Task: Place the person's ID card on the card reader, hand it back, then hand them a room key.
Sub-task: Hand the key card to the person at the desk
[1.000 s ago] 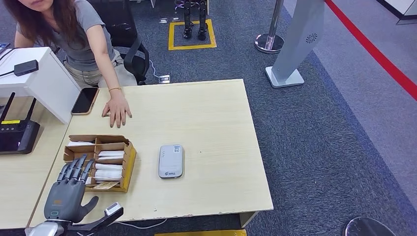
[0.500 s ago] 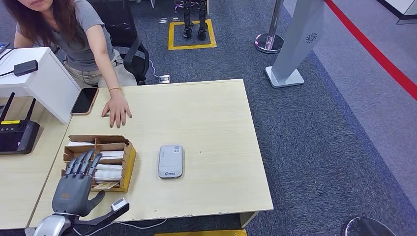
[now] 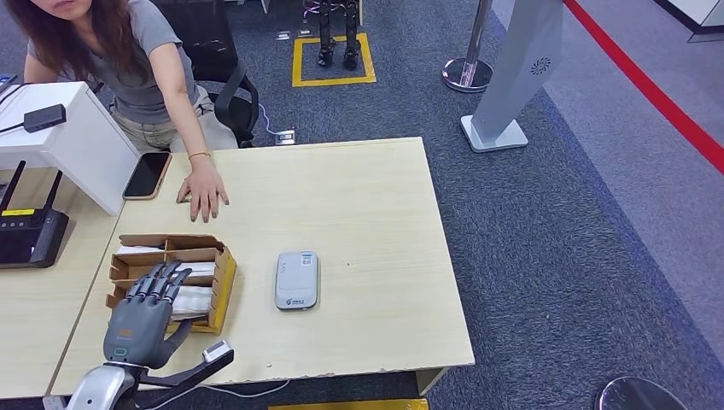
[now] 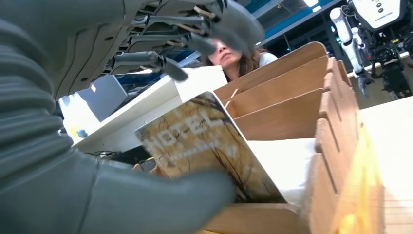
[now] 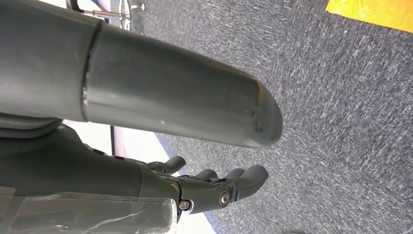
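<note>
The robot's left hand hovers over the near end of the cardboard box of key cards at the front left of the pale wooden tabletop. Its fingers are close together, partly curled, and reach out above the white cards in the box's compartments, and they grip nothing. From the left wrist camera, a brown room key printed with the word HOTEL leans tilted in the nearest compartment, just beyond the thick grey thumb and below the dark fingers (whether the thumb actually touches the card I cannot tell). More white cards lie in the compartment beside it.

The grey card reader lies flat on the tabletop just to the right of the box, apart from it. I cannot make out an ID card on it.

Across the tabletop a person sits in a black office chair and rests one hand flat on the far left part of the surface. A black phone lies just beside that hand, against a white stand. A black router sits on the adjoining desk to the left.

The right hand hangs over dark carpet, its fingers open and extended and holding nothing.
</note>
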You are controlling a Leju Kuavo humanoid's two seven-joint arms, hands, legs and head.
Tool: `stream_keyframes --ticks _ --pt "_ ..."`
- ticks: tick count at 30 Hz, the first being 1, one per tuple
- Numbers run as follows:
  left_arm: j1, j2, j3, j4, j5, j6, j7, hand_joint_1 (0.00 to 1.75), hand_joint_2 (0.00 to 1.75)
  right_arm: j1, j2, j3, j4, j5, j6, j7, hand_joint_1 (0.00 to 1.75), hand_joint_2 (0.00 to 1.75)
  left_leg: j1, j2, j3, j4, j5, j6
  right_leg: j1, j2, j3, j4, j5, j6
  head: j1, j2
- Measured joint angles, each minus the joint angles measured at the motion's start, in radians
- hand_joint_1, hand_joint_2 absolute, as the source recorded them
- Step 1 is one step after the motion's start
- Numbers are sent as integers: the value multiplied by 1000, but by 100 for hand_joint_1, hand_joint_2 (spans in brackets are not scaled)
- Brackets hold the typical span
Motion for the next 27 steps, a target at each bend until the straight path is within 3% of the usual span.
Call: stream_keyframes --ticks 2,27 --pt "-11 -3 -14 6 4 -3 -4 175 175 0 0 0 0 0 -1 0 0 0 0 0 0 0 0 0 0 0 0 0 0 0 0 0" --pt "-22 -4 -24 14 14 -8 -4 175 175 0 0 0 0 2 -8 -9 0 0 0 0 0 0 0 0 0 0 0 0 0 0 0 0"
